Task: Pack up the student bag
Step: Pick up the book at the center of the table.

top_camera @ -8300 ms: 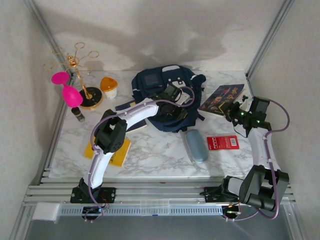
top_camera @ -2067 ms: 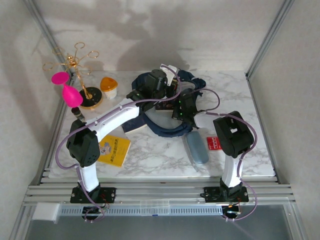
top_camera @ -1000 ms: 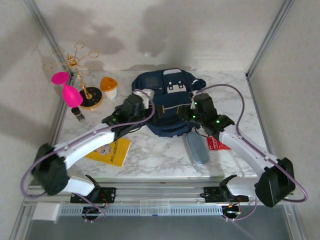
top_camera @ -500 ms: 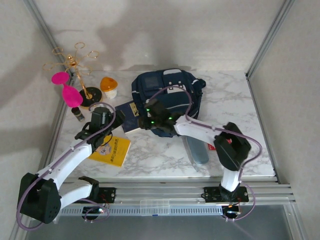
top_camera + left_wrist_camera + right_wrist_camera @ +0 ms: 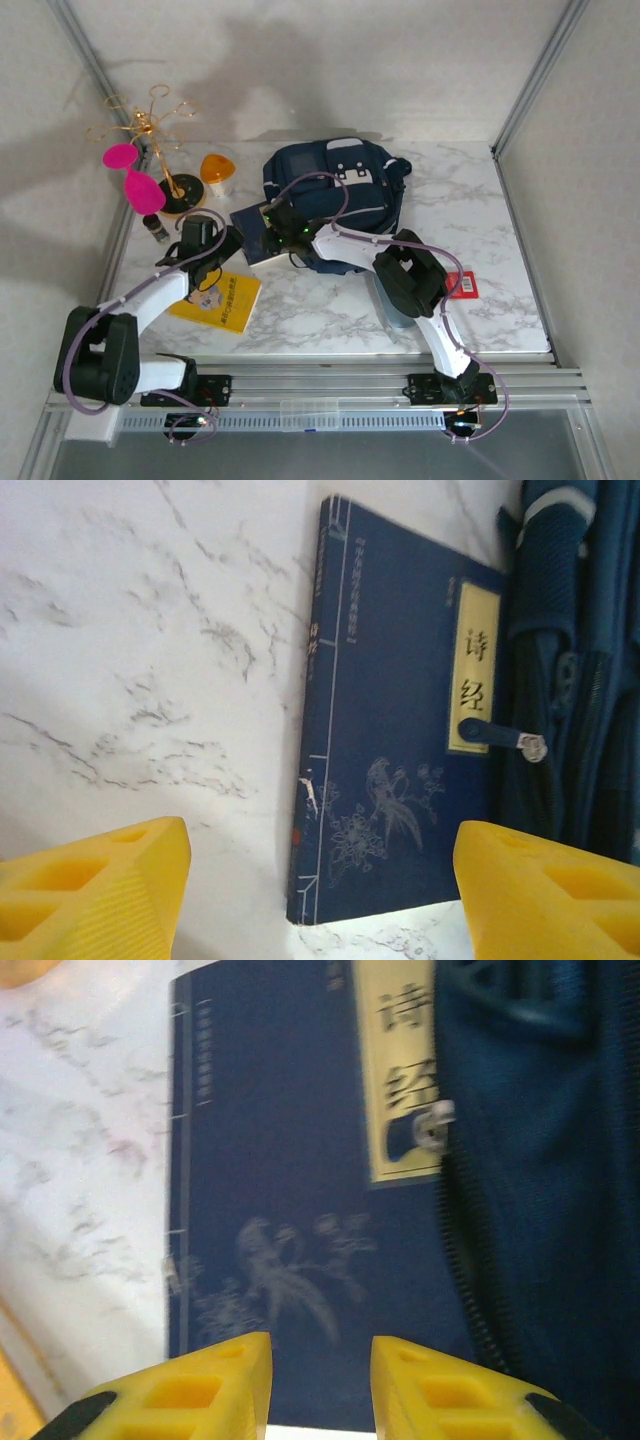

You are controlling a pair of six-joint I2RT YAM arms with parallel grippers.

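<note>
- Since the frame half a second earlier, my right hand [image 5: 272,222] has travelled left off the student bag [image 5: 340,190] and now sits above the navy book [image 5: 252,232]. The left arm has drawn its elbow in, and my left hand [image 5: 220,246] is just beside the book's left edge.
- Student bag: lies at the back centre of the table [image 5: 500,225], front panel up. Its left side touches the navy book.
- Navy book: lies flat on the table, cover up, with a pale yellow title label [image 5: 473,665]. A zipper pull [image 5: 500,734] from the bag rests on that label.
- Left hand: released. In the left wrist view I see its yellow fingers [image 5: 95,890] wide apart and empty, with the book lying beyond them.
- Right hand: released. Its fingers [image 5: 190,1390] stand a narrow gap apart and grip nothing. The book cover and the bag's zipper edge lie beneath them.
- Other items: a yellow book [image 5: 222,300] lies by the left arm. A blue case [image 5: 397,308] and a red card [image 5: 466,286] lie partly under the right arm.
- Left rear of the table: a gold stand [image 5: 155,130], an orange-lidded cup [image 5: 217,172] and a small dark bottle [image 5: 153,229].
</note>
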